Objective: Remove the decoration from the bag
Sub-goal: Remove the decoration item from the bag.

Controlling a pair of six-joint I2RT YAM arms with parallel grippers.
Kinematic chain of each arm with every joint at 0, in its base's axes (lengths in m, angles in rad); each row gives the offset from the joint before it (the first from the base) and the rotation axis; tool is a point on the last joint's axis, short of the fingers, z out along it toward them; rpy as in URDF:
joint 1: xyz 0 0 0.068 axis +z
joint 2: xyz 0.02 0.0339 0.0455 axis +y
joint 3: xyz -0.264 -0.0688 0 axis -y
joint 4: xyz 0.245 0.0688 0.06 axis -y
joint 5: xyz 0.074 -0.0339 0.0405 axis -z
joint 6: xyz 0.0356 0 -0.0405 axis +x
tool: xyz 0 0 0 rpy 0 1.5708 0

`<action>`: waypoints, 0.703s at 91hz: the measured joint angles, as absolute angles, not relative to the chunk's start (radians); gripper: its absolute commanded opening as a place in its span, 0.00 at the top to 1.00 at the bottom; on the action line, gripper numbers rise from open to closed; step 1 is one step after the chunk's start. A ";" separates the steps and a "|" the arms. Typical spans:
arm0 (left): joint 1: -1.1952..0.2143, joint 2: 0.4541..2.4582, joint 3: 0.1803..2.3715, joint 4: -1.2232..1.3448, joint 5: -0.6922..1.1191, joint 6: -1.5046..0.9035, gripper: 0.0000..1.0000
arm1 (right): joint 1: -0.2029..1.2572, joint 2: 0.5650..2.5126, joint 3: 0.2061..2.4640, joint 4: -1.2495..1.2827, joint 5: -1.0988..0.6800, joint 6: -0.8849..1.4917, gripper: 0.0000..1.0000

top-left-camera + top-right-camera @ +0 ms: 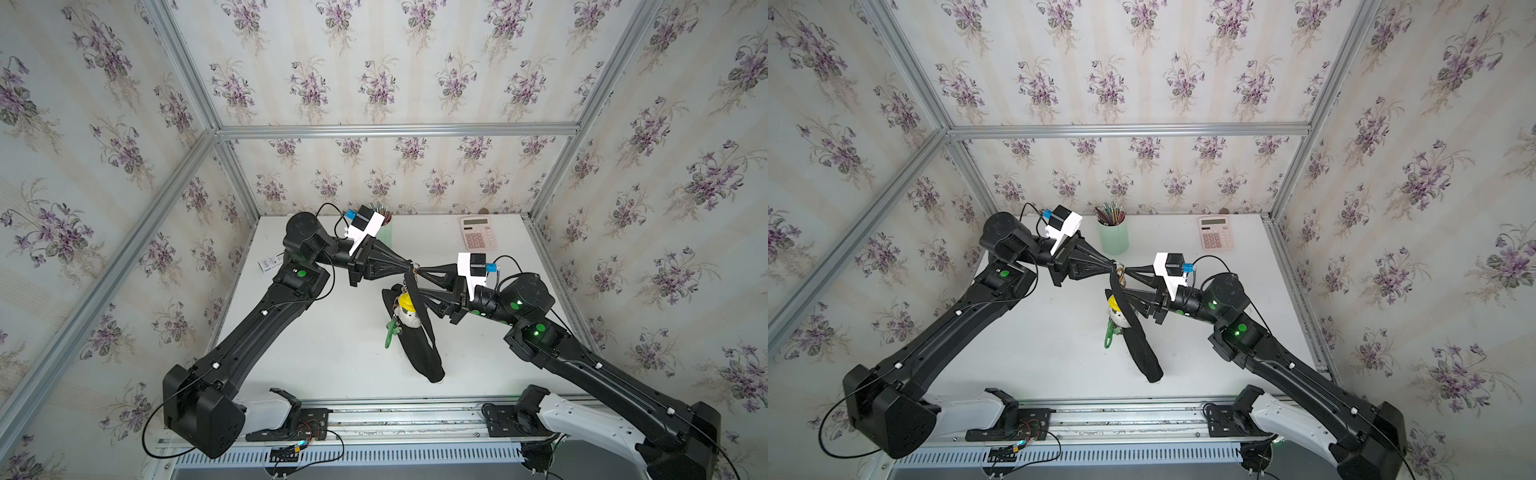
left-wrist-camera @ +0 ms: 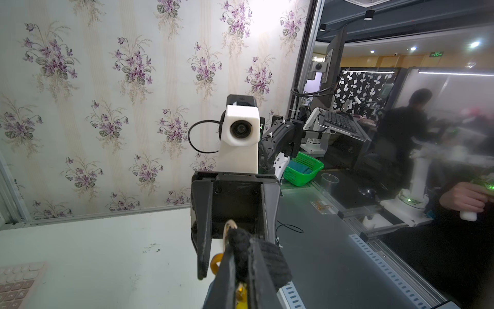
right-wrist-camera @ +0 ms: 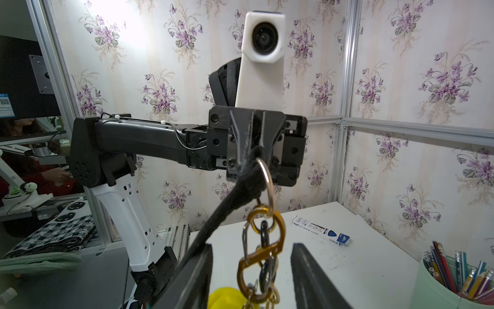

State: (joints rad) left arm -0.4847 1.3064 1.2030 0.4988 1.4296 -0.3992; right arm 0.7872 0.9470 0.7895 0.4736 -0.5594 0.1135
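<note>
Surface [image 1: 324, 345] is white with floral walls round it. Both arms reach in and meet nose to nose over the middle.

Bag [image 1: 420, 351]: black, hanging off its strap [image 1: 412, 286], body sloping down toward the front edge. Can't tell if the low end touches the surface.

Pencil cup [image 1: 1113, 241] at the back is whole in a top view. Where the left wrist camera sits in front, only a sliver of the pencil cup [image 1: 387, 237] shows. Pink calculator [image 1: 478, 233] sits back right.

Left gripper [image 1: 406, 266]: jaws together, clamped on the strap. The left wrist view shows black webbing pinched right at the tips.

Right gripper [image 3: 251, 267]: jaws apart. The right wrist view shows the gap, with the gold clasp [image 3: 263, 240] hanging in it and touching neither side that I can see.

Plush charm [image 1: 405, 309], yellow and grey, lies against the upper bag.

Decoration [image 1: 390, 334]: green cord loop dangling just below the plush charm, beside the bag on the left arm's side. It shows in both top views; neither wrist view catches the cord. It's attached: the clasp hangs from a silver ring [image 3: 268, 182] threaded through the strap at the left jaws.
</note>
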 measured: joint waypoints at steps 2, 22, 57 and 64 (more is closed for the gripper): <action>-0.485 1.307 1.200 0.503 1.430 -0.403 1.00 | 0.787 0.948 0.793 0.474 -0.561 0.114 0.47; -0.490 1.309 1.196 0.533 1.430 -0.422 1.00 | 0.788 0.958 0.802 0.487 -0.570 0.126 0.48; -0.493 1.310 1.193 0.548 1.430 -0.425 1.00 | 0.788 0.962 0.800 0.488 -0.545 0.128 0.57; -0.493 1.310 1.193 0.551 1.430 -0.425 1.00 | 0.788 0.960 0.791 0.488 -0.551 0.127 0.57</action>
State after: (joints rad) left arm -0.4934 1.3098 1.1934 0.5510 1.4296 -0.4252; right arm 0.7879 0.9604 0.7914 0.4885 -0.5514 0.1268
